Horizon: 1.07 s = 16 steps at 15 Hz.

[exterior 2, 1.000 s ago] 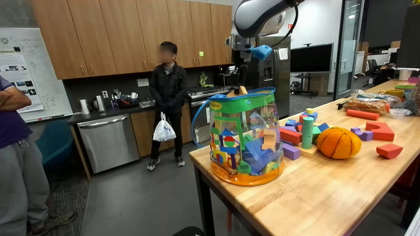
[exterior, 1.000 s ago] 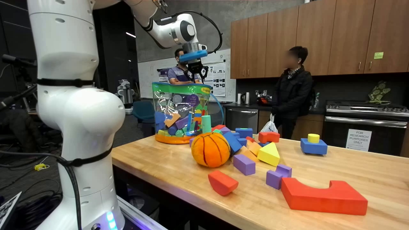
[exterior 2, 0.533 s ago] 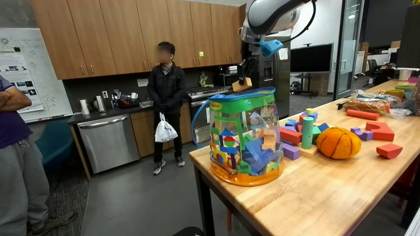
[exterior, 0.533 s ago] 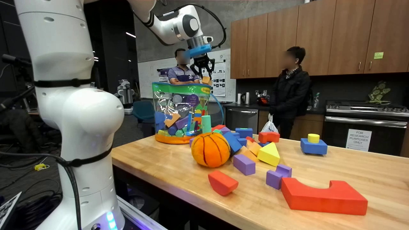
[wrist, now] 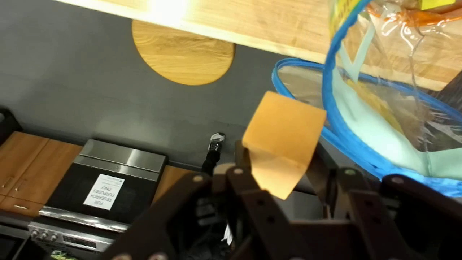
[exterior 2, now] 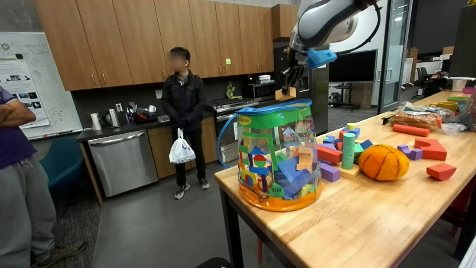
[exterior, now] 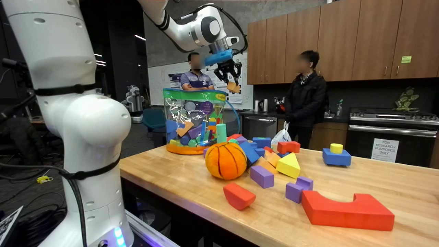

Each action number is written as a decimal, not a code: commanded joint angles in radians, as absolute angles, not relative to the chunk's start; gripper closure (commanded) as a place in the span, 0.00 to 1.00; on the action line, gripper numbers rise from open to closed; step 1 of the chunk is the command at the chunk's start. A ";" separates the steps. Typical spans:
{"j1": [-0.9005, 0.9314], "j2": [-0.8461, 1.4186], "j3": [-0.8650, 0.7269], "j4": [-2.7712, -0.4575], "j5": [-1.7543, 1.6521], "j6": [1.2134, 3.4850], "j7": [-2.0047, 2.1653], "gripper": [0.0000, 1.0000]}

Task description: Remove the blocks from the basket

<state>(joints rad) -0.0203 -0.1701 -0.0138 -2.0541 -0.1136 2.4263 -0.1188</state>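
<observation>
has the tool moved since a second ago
Yes. In both exterior views the tool has shifted rightward in the picture against the basket, which has stayed put, and it carries a block along.

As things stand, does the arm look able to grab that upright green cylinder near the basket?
Probably not yet: the gripper is holding a tan block, which would have to be set down first. After that, likely yes: both exterior views show nothing over the green cylinder.

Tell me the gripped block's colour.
The block is light orange, seen best in the wrist view.
</observation>
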 commanded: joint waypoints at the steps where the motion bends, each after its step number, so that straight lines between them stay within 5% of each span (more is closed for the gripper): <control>1: -0.054 -0.209 -0.033 -2.135 -0.139 2.472 -0.043 0.83; 15: -0.069 -0.161 -0.071 -2.254 -0.060 2.481 -0.033 0.83; 16: -0.061 -0.154 -0.069 -2.257 -0.050 2.489 -0.047 0.33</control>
<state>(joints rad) -0.0796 -0.1663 -0.0728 -2.2489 -0.0847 2.4713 -0.0113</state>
